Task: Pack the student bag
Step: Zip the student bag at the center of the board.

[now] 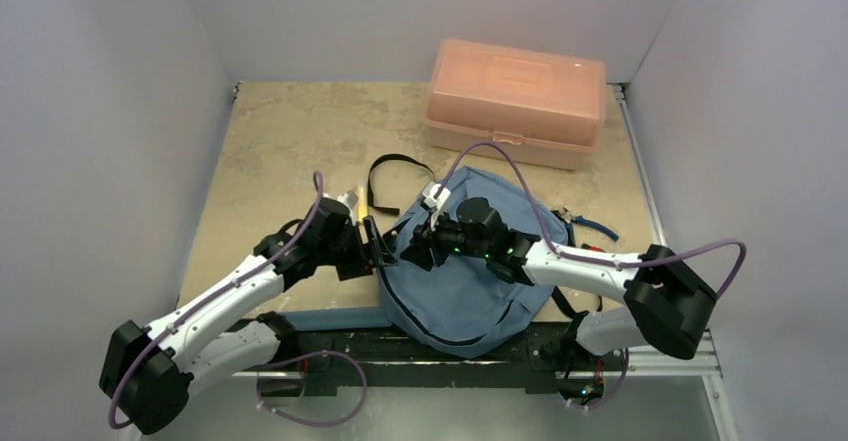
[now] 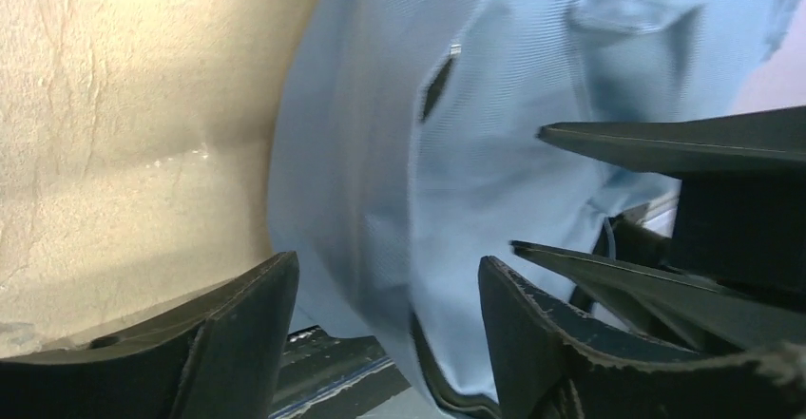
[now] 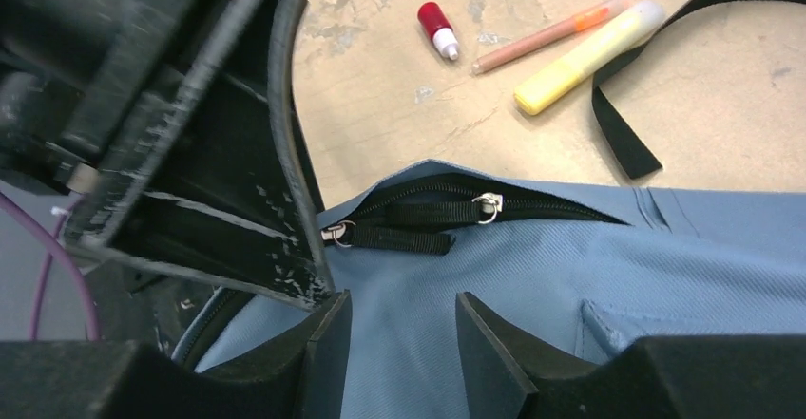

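Observation:
The student bag (image 1: 470, 291), a soft blue-grey backpack, lies flat at the table's near middle. At its far-left edge runs the dark zipper (image 3: 456, 205), with two ring pulls and a short black strap across it. My left gripper (image 1: 375, 246) is open at the bag's left edge. In its wrist view the blue fabric (image 2: 456, 153) lies between and beyond the left gripper's (image 2: 390, 286) spread fingers. My right gripper (image 1: 420, 246) hovers over the bag's top left. In the right wrist view the right gripper (image 3: 399, 310) is open above smooth fabric just short of the zipper. Neither holds anything.
A rigid salmon-pink plastic box (image 1: 515, 101) stands at the back. Beyond the zipper lie a yellow highlighter (image 3: 589, 56), an orange pencil (image 3: 551, 34) and a small red-capped item (image 3: 436, 28). A black strap (image 3: 646, 86) loops over the table. The left gripper's fingers (image 3: 238, 153) are spread apart.

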`<state>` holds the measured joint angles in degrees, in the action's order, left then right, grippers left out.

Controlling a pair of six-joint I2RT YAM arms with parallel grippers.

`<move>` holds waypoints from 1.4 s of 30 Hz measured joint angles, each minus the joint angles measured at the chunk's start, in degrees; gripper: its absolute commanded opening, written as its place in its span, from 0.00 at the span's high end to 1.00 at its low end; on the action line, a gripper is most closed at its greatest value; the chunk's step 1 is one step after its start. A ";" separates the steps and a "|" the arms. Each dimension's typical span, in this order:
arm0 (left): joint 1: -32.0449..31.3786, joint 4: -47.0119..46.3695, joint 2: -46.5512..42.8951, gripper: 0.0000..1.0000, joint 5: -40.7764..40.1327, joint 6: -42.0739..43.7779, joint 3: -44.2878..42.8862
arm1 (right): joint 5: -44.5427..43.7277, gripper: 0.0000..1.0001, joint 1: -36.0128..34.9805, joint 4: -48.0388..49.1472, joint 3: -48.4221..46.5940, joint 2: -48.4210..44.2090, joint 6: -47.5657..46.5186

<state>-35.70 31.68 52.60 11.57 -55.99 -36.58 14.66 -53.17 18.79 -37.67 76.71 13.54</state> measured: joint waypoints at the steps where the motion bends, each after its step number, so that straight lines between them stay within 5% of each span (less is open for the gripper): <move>1: 0.00 -1.16 1.40 0.53 0.42 -0.07 0.90 | 0.28 0.59 0.00 -0.04 -0.50 0.83 -0.61; 4: 0.00 -4.09 3.17 0.78 1.68 0.79 3.78 | 2.27 0.61 0.07 0.00 -1.36 2.64 -3.30; 7: 0.00 -7.85 2.54 1.00 3.04 3.52 5.68 | 5.16 0.51 0.11 0.37 -1.68 4.13 -8.87; 19: -0.04 -25.35 -3.21 1.00 8.70 14.14 15.63 | 6.58 0.41 0.00 1.40 -3.43 6.16 -33.59; 29: -0.07 -26.67 -7.91 1.00 9.68 19.30 16.68 | 11.63 0.43 -0.17 -2.29 -6.62 10.10 -48.30; 34: -0.04 -25.42 -8.04 1.00 9.40 20.90 16.76 | 13.49 0.59 -0.44 -2.64 -8.41 13.16 -50.14; 39: 0.00 -25.22 -8.04 1.00 9.55 21.16 16.76 | 12.00 0.99 -0.63 -1.57 -8.50 13.29 -50.16; 42: 0.00 -25.22 -8.04 1.00 9.51 21.14 16.76 | 11.23 1.00 -0.61 -1.55 -8.50 12.74 -49.03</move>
<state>-35.70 6.46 44.56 21.08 -34.85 -19.81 25.89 -53.78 17.23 -46.17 89.45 -35.48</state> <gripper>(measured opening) 0.056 0.029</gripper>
